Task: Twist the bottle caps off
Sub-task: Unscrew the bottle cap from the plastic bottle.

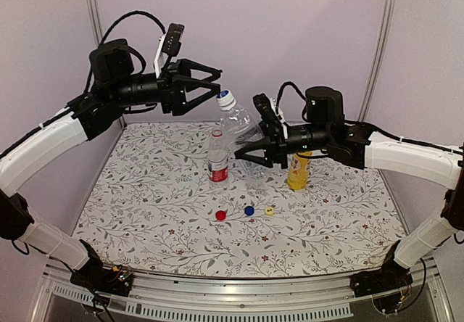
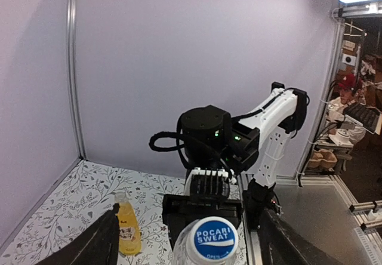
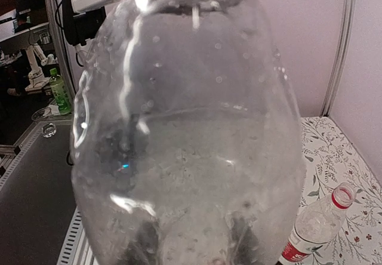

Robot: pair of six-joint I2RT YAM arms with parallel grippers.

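**Last cap lined up, left claw not yet on it**

The right claw point(image 1: 248, 153) is clamped round the body of a large clear plastic bottle point(image 1: 243, 130). It holds the bottle tilted in the air above the floral-patterned counter point(image 1: 145, 220), neck pointing toward the left arm. The bottle's white-and-blue screw cap point(image 1: 227, 98) is on. The left claw point(image 1: 217, 83) is spread wide, just short of that cap. In the left wrist view the cap sits between the two fingers, nearer the right-hand one, and touches neither.

The bottle looks thin-walled and nearly empty. It is probably light but soft, likely to dent or twist under a hard squeeze, and its smooth wall may slip. The cap and neck look like the stiff parts. The left claw should close on the cap's sides, square to its axis, while the right claw keeps the body from turning.

A small clear bottle with a red-and-white label point(image 1: 217, 159) and a bottle of yellow liquid point(image 1: 297, 171) stand on the counter, apparently open. A red cap point(image 1: 221, 215), blue cap point(image 1: 249, 210) and yellow cap point(image 1: 269, 210) lie in front of them.
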